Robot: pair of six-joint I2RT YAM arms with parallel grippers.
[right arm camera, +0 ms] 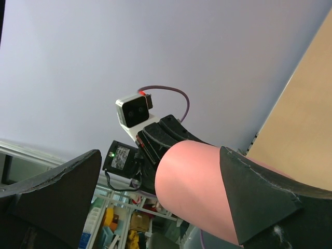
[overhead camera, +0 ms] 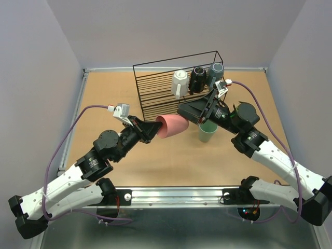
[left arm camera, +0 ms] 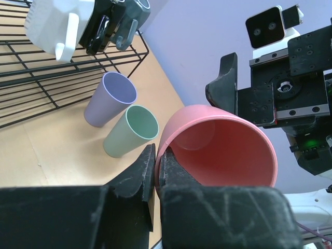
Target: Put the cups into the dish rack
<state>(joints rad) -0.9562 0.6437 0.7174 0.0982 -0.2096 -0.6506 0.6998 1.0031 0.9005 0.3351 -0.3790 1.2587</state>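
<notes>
A pink-red cup hangs on its side above the table, mouth toward the left arm. My left gripper is shut on its rim, one finger inside and one outside. My right gripper stands open around the cup's closed end. In the right wrist view the pink cup lies against the right finger, with a wide gap to the other finger. A green cup and a lavender cup stand on the table. White, black and grey-blue mugs sit in the black dish rack.
The green cup stands right under the right arm's wrist. The rack fills the middle back of the wooden table. Grey walls close in the left, right and far sides. A metal rail runs along the near edge.
</notes>
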